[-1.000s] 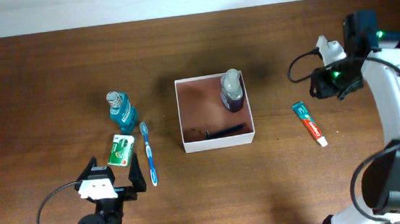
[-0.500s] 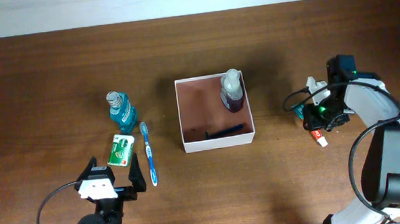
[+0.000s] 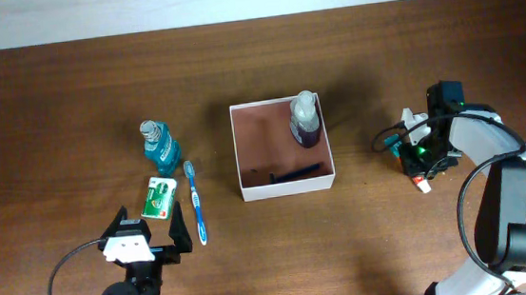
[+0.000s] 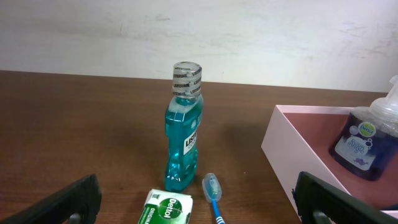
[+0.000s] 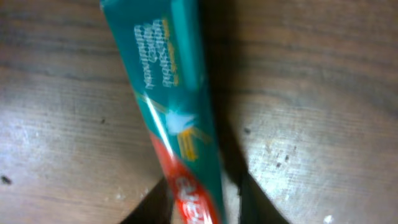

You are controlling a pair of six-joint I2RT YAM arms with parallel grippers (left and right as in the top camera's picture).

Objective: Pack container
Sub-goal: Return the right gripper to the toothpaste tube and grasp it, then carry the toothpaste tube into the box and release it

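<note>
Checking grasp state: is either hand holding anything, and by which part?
Left hand open, empty. Right hand: fingers straddle the toothpaste at its red part; grip cannot be told.

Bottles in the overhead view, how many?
2. A blue mouthwash bottle stands left of the box; a purple pump bottle stands inside its far right corner. None seems hidden.

A teal and red toothpaste tube (image 5: 177,106) lies slantwise on the brown wooden table (image 5: 311,93), filling the blurred close-up. The right gripper (image 5: 202,208) is low over it, and its dark fingers (image 5: 264,204) stand apart on either side of the tube's red end.
</note>
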